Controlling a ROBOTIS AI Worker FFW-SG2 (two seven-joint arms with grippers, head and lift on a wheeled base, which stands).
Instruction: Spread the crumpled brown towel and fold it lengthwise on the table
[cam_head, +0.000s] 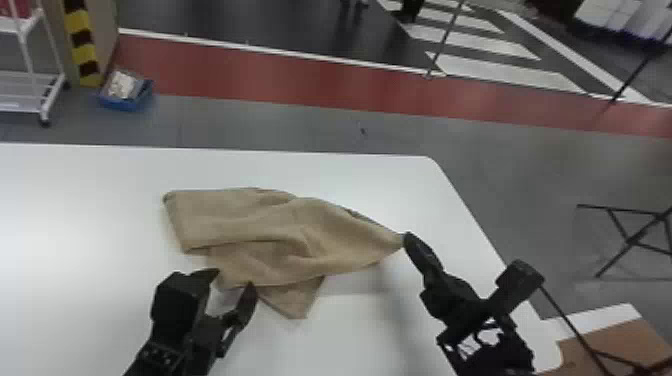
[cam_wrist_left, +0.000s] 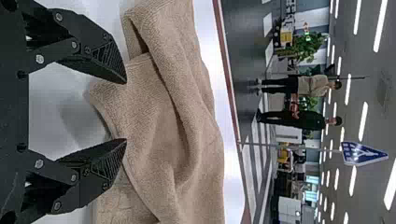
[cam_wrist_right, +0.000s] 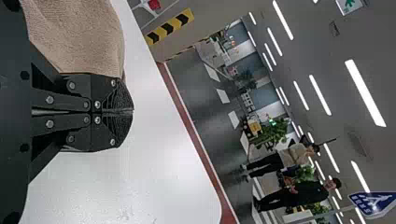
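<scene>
1. The brown towel (cam_head: 260, 225) lies rumpled on the white table (cam_head: 75, 225), set back from the table's far edge and partly doubled over itself.
2. Its long axis runs left to right across the table, roughly along the far edge but slanting, so the right end sits nearer the robot. The left end is broad and blunt; the right end narrows to a point aimed at the table's right edge. A smaller flap points from the towel's near side toward the robot.
3. The right gripper (cam_head: 407, 239) is over the right part of the table, at that narrow point. Its fingers are closed together, probably with the towel's tip pinched between them, though the cloth in the grip is hard to make out.
4. The left gripper (cam_head: 235, 279) is over the near part of the table, at the towel's near edge, its two fingers spread apart and holding nothing.
5. On the floor beyond the table's far edge, toward the left, is a blue box (cam_head: 122, 104).
</scene>
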